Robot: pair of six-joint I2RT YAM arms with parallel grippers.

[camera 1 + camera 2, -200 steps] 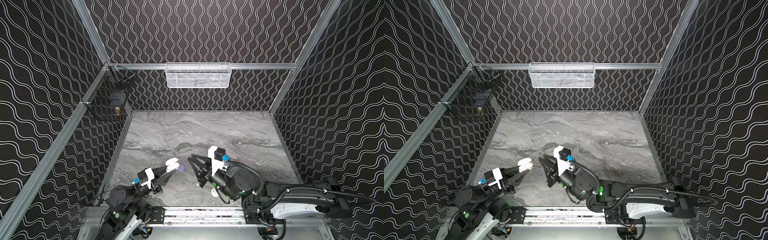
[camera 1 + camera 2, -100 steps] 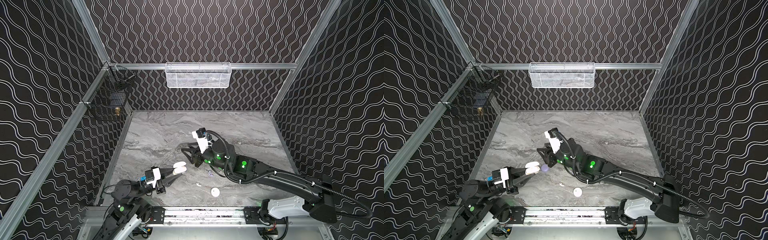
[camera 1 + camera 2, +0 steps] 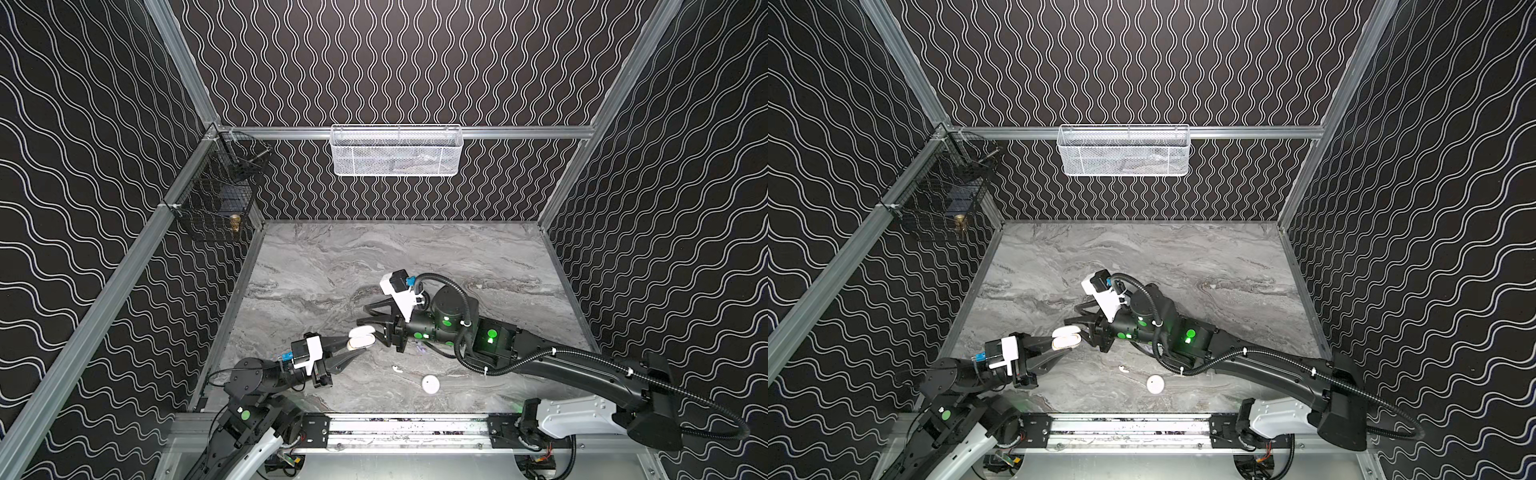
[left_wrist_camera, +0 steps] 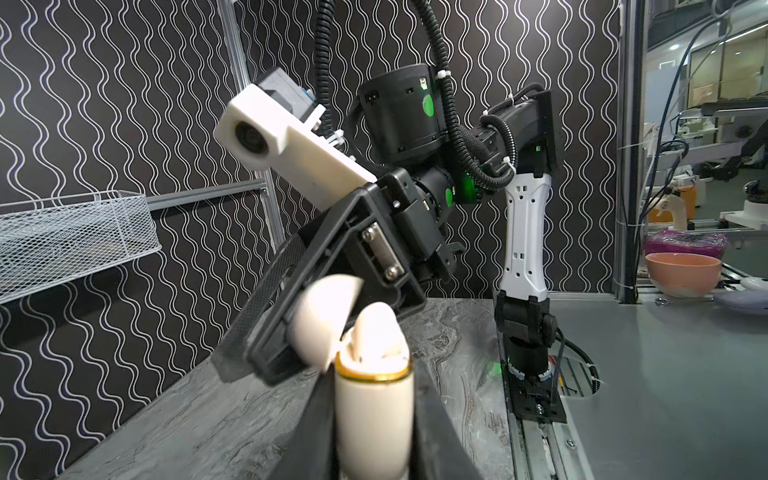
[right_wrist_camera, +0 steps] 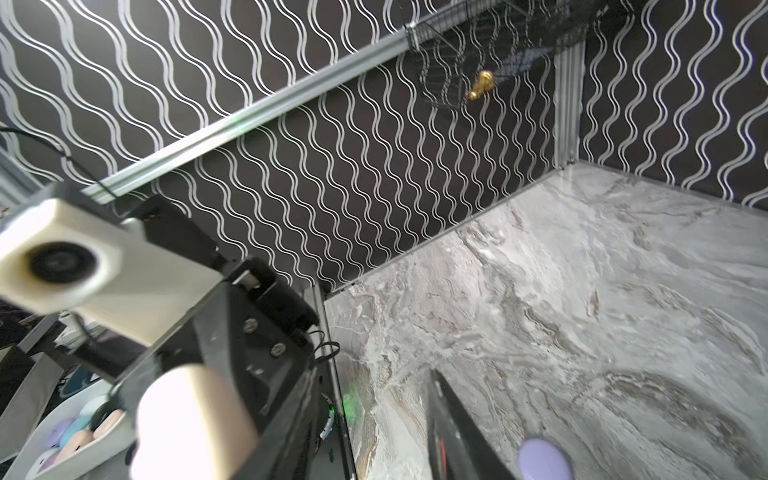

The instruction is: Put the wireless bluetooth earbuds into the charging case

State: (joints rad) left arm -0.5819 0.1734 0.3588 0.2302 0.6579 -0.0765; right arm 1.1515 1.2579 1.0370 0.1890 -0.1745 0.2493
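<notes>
My left gripper (image 3: 356,347) (image 4: 374,453) is shut on the body of a cream charging case (image 3: 362,337) (image 3: 1066,337) (image 4: 374,415), held high above the table. The case's lid (image 4: 328,320) is hinged open and a cream earbud (image 4: 376,328) stands in it. My right gripper (image 3: 363,315) (image 3: 1073,315) (image 5: 374,449) is open with nothing between its fingers; it hangs right behind the lid, and contact cannot be told. A white earbud (image 3: 397,368) (image 3: 1122,368) lies loose on the marble table.
A round white case (image 3: 430,384) (image 3: 1155,384) lies near the front rail (image 3: 395,428). A small lavender piece (image 5: 544,459) rests beside the right gripper. A white mesh basket (image 3: 397,151) hangs on the back wall, a black wire basket (image 3: 218,199) on the left wall.
The right arm has stretched out and swung its gripper back and left, up to the case's lid. The left gripper has carried the case slightly right.
</notes>
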